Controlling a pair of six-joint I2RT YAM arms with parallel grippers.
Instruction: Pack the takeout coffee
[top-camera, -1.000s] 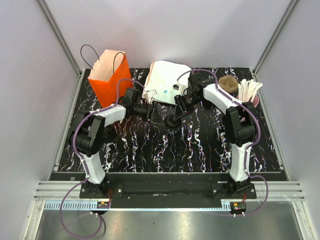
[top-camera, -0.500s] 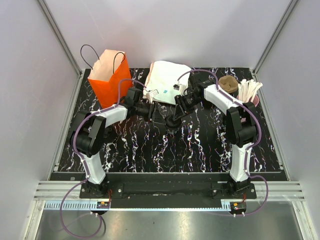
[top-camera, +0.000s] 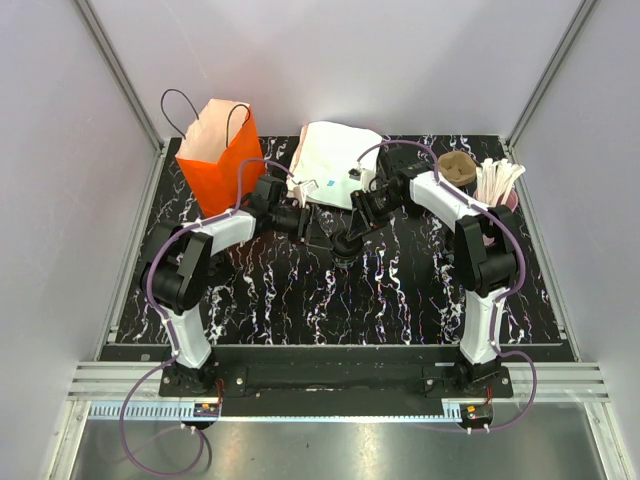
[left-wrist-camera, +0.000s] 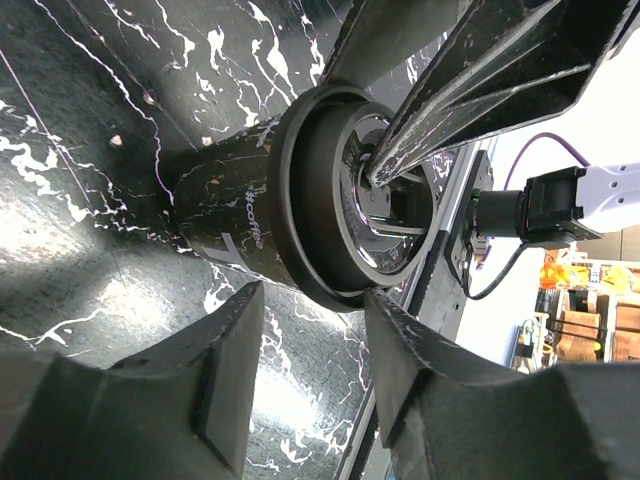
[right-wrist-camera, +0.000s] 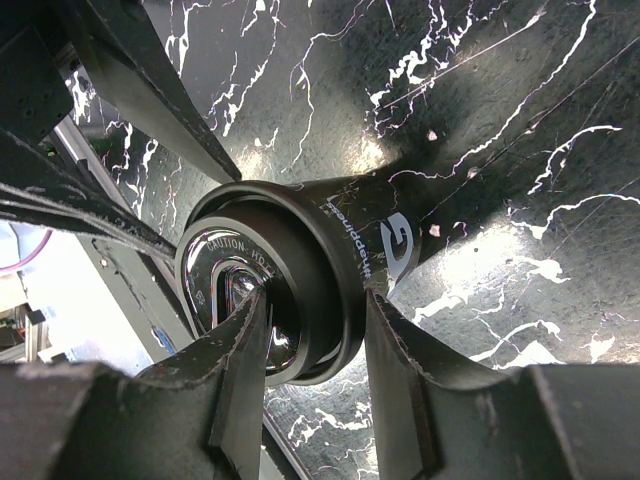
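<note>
- Currently the takeout coffee is at mid-desk, lidded, with both arms converged on it. We cannot tell whether it stands on the surface or is raised.
- The right pincer is closed partway onto the cup's rim. One finger sits in the lid recess and the other bears on the outer wall.
- The left pincer is about half open and its fingers flank the lid edge. We cannot confirm contact.
- Hazard: a rim-only pinch gives little support. We judge that the cup could pivot, or the lid could lift off, if it is swung quickly.
- Hazard: both pincers share one small rim. If the left closes off-centre, it may strike the right finger or crush the lid.
- Clearance: the orange bag stands at the far left, mouth up, well apart from the cup, and the left forearm lies along that route.
- Clearance: the white paper bag lies just beyond the pincers. The pink cup stands far right. We see open desk towards the near edge.
</note>
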